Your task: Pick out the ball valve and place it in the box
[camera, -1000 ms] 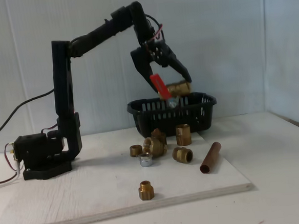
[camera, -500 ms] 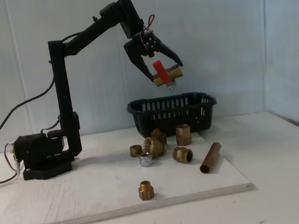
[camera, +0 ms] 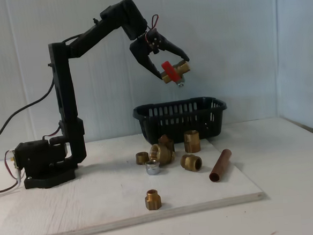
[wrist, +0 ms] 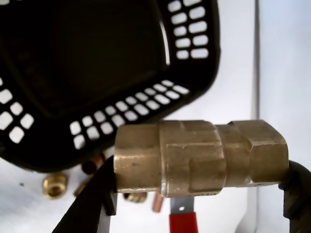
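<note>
Arm higher than half second ago, and than second ago; end effector [camera: 170,69] carries ball valve [camera: 174,71] up, well above box [camera: 180,117] rim. Reads as lift, not release; valve still to go in.

End effector pinches brass valve body [wrist: 200,156] across ends, red handle below in wrist view.

Count, largest first:
- box below end effector: one
- copper pipe piece [camera: 220,166], below, right on counter [camera: 98,202]: one
- ball valve: one
- small brass fittings [camera: 162,154] below: six or so
- silver nut [camera: 153,169]: one
</note>
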